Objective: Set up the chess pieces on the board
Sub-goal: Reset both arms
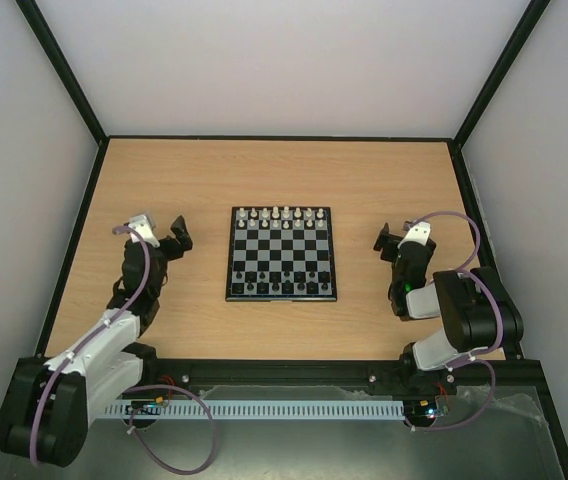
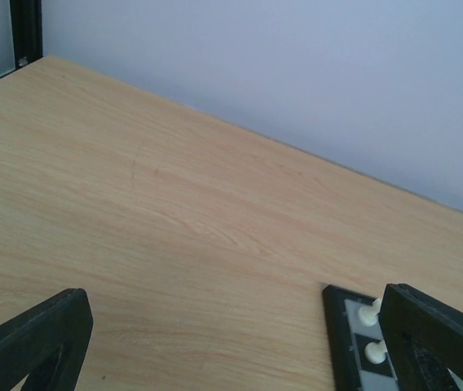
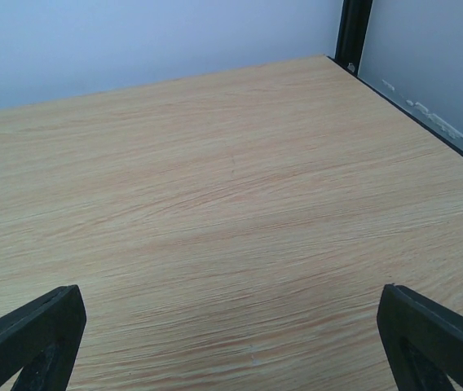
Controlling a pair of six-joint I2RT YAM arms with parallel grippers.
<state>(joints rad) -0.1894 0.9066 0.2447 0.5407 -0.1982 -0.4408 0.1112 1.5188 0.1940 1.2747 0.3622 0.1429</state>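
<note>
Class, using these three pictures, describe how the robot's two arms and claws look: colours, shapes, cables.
The left arm and right arm are chunky black joints with white shells. A thin lilac cable loops along each. The left claw and right claw are black, each with two flat, wedge-shaped fingers. A small green light glows on the right arm.

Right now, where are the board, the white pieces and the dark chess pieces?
board [image 1: 282,255]: top view, a bare square in its middle.
white pieces [image 1: 276,213]: top view, the two rows along the far edge.
dark chess pieces [image 1: 282,288]: top view, middle of the nearest row.
</note>
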